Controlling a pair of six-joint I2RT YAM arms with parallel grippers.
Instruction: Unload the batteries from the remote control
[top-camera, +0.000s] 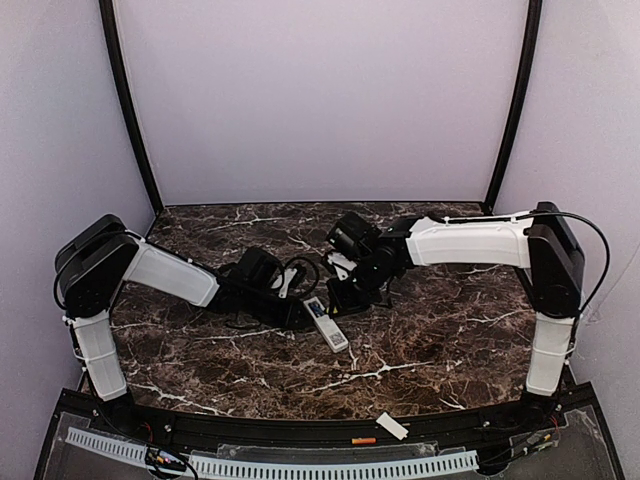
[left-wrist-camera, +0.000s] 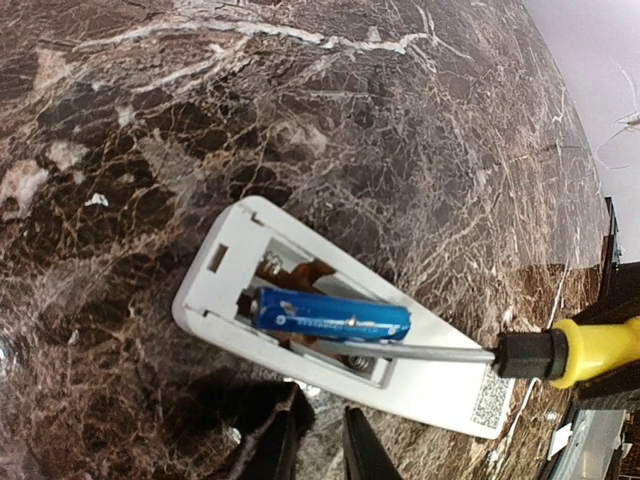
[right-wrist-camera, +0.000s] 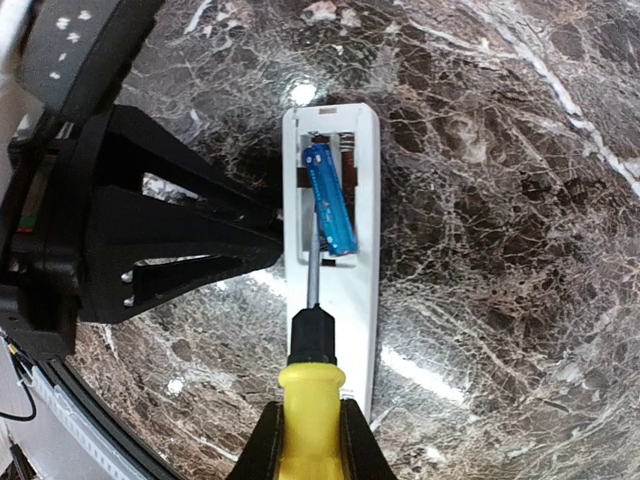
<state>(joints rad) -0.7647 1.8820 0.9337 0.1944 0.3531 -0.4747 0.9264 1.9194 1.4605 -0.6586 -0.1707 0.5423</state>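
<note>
The white remote control (left-wrist-camera: 440, 385) lies back-up on the marble, battery bay open, QR sticker (left-wrist-camera: 490, 398) at one end. A blue battery (left-wrist-camera: 330, 313) sits askew in the bay, one end lifted. My right gripper (right-wrist-camera: 310, 440) is shut on the yellow-handled screwdriver (right-wrist-camera: 311, 400); its shaft (right-wrist-camera: 313, 275) reaches into the bay beside the blue battery (right-wrist-camera: 330, 200). My left gripper (left-wrist-camera: 318, 445) is shut and empty, its tips against the remote's long side (right-wrist-camera: 292, 240). In the top view the remote (top-camera: 330, 328) lies mid-table. A small orange battery (top-camera: 364, 441) lies on the front ledge.
A short white cover plate (top-camera: 392, 428) lies on the front ledge next to the orange battery. Both arms meet over the middle of the marble table (top-camera: 450, 340). Dark frame posts (top-camera: 130, 110) and pale walls enclose the back.
</note>
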